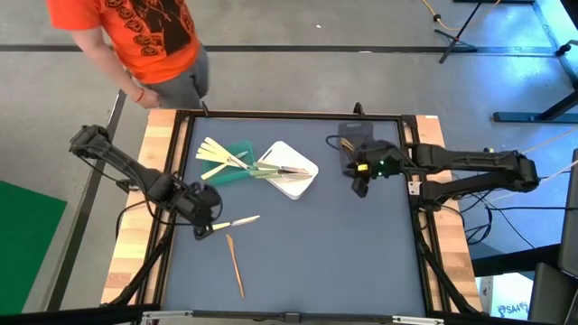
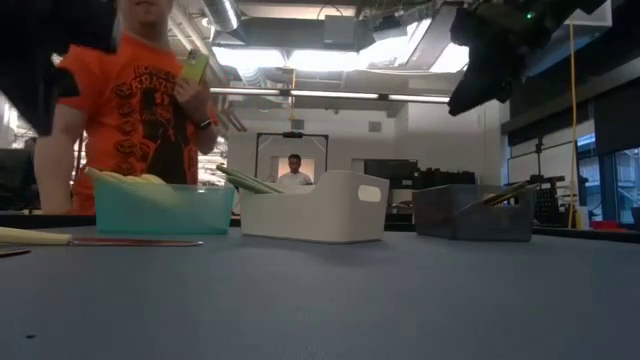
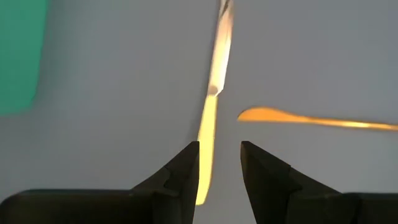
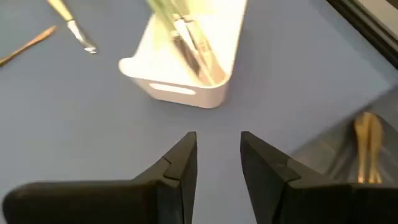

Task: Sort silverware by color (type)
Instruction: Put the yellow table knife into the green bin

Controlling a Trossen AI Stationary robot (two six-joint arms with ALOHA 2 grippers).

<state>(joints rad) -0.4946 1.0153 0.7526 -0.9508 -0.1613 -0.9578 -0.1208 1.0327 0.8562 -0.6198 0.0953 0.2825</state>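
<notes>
Nearest the table's front edge lies a thin orange-brown wooden utensil (image 1: 235, 265). Just beyond it, a pale yellow knife (image 1: 237, 221) lies flat; the left gripper (image 1: 204, 226) hovers at its handle end, fingers (image 3: 180, 171) spread, nothing pinched. Farther back stand a green plastic bin (image 1: 237, 162) and a white plastic bin (image 1: 293, 171) (both holding silverware). The right gripper (image 1: 359, 185) hangs raised, jaws parted and empty, near a grey bin (image 1: 354, 135).

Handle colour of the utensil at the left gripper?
Pale yellow handle, silvery blade end; clearest in the left wrist view.
</notes>
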